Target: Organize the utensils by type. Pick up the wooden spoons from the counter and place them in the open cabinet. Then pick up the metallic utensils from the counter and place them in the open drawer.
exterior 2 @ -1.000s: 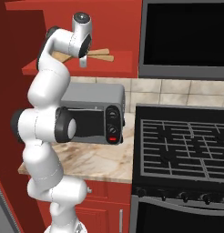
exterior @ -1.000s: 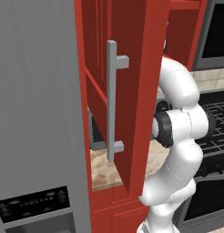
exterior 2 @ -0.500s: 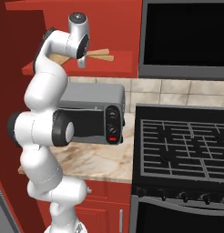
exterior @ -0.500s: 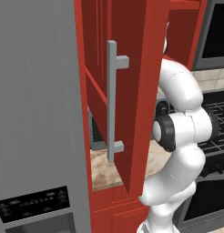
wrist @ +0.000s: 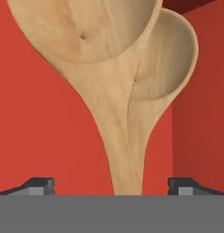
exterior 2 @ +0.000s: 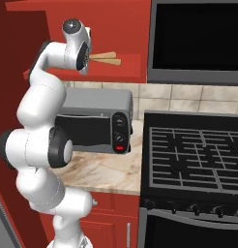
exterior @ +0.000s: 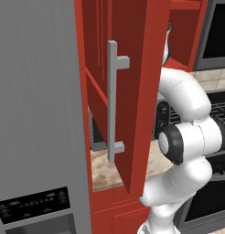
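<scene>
Left base view: I see the open cabinet's door (exterior: 132, 91) swung toward me, its long silver bar handle (exterior: 113, 100) upright, the grey fridge (exterior: 39, 114) just beside it; little room between them.

Right base view: two wooden spoons (exterior 2: 105, 58) lie on the cabinet shelf (exterior 2: 126, 68), above the toaster oven (exterior 2: 99, 121) on the counter (exterior 2: 111, 169).

Hand view: my gripper (wrist: 111, 185) is released, fingertips (wrist: 38, 185) wide apart, both spoon handles between them, untouched. No writing I can read.
</scene>
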